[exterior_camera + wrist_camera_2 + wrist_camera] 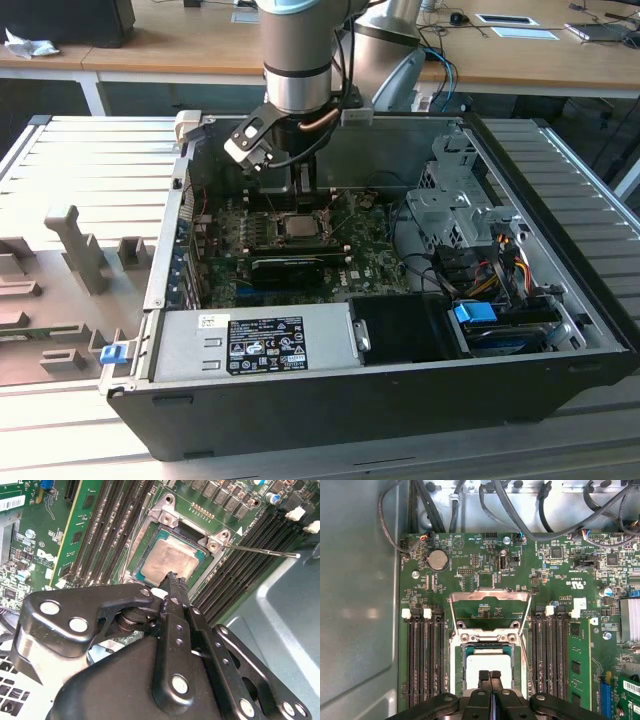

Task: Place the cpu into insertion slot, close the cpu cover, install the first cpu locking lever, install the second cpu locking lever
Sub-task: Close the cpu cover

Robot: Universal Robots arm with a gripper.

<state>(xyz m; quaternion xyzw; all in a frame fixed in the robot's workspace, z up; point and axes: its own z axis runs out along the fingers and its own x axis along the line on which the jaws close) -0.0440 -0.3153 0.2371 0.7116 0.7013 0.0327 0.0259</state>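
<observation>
The hand (490,675) was fully closed, gripping nothing, tips above the chip (487,662) seated in the socket (454,652). In the exterior view it hung at 12 o'clock of the chip. The cover (489,597) stood raised.

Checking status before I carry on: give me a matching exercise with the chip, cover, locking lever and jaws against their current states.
Things:
1 chip
2 cover
3 lever
4 gripper jaws

States:
A swung open
B shut together over the chip
C lying flat in the socket
D sticking out free to the side

Pairs: 1-C; 2-A; 3-D; 4-B
</observation>
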